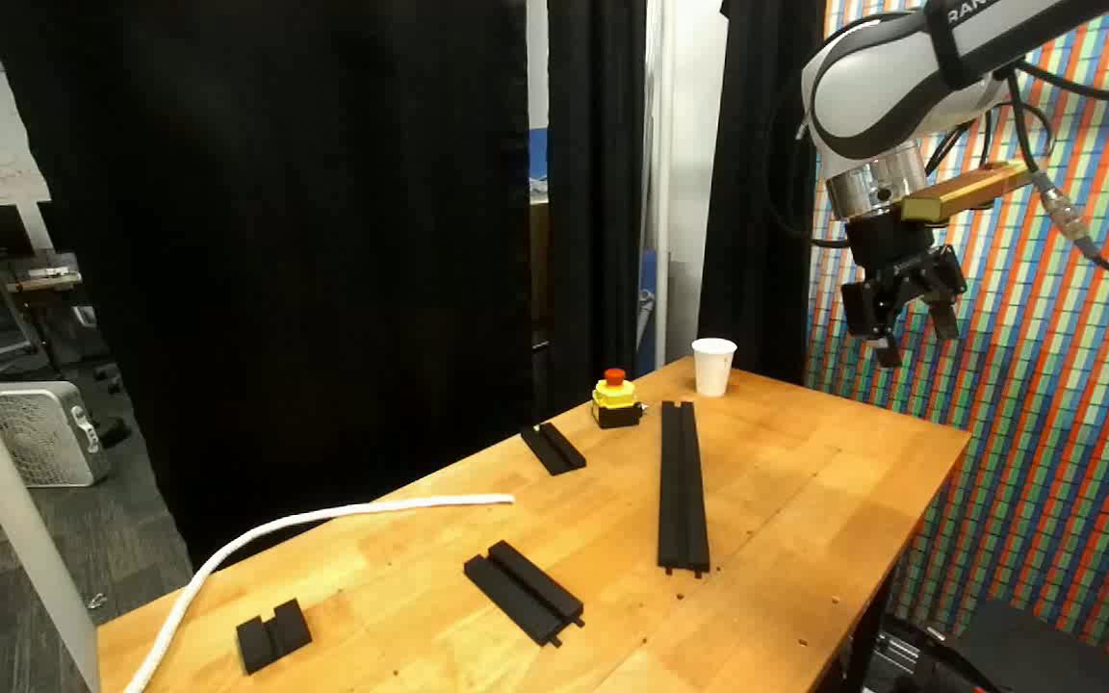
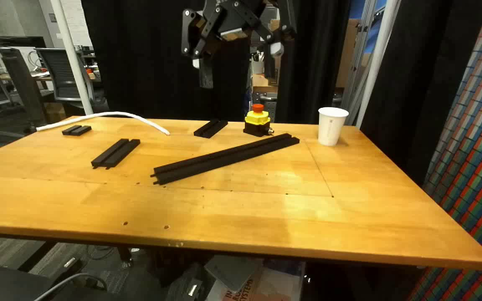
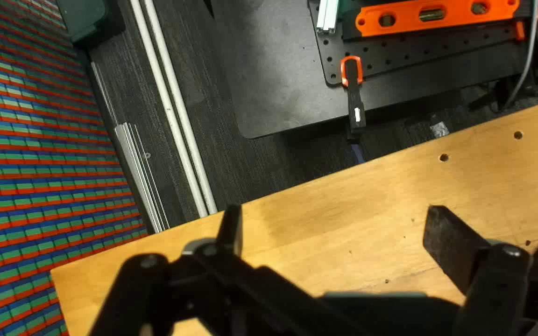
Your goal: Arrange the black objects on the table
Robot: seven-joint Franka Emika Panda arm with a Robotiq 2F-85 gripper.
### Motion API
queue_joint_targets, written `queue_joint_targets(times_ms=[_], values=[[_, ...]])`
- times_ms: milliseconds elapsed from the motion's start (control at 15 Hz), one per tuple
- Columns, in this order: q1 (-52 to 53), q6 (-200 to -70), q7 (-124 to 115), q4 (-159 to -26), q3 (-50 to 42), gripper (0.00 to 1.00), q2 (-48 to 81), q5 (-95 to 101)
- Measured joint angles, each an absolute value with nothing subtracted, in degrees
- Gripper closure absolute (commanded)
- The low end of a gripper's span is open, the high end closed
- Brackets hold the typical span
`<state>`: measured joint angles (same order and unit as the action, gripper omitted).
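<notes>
1. Nearest: white hose point(image 1: 343, 511), smooth, thin, bowed; in an exterior view it runs from 8 round to 10 o'clock on the tabletop point(image 1: 805, 462), itself glossy light butcher-block with plank strips, fine seams, small holes.
2. Small blocky piece point(image 1: 273, 637), 8 o'clock: matte black, squarish, one groove through its middle.
3. Grooved bar point(image 1: 524, 592), about 7 o'clock, close to centre: matte black, flat slats either side of a lengthwise channel, two short pegs at its 4 o'clock end.
4. Small flat slab point(image 1: 553, 449), toward 12: matte black, grooved likewise.
5. Yellow-and-red button point(image 1: 615, 394), just past 12: round red cap, faceted yellow housing, black base.
6. Long slim bar point(image 1: 683, 486), 2 o'clock: straight, matte black, full-length groove, two pegs at its 6 o'clock end.
7. White cup point(image 1: 712, 371), 1 o'clock, near that bar's far end: tapered, upright, looks like paper.
8. Gripper point(image 1: 916, 343), in the air, 2 o'clock: black, angular linkage, fingers spread wide; wrist view shows wood between them.
9. Unclear, left to right: hose's near end cut off at bottom; pale speck on slab's 11 o'clock end, too small to tell; cup print unreadable; gripper's upper part cropped in an exterior view, fingers blurry in wrist view.
</notes>
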<state>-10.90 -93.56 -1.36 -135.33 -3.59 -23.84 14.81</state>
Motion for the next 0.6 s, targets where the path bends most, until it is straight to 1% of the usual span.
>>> queue_joint_targets(times_ms=[600], values=[[-10.4,-93.88,-1.38,-135.62,-3.86,0.0,-23.72,14.53]])
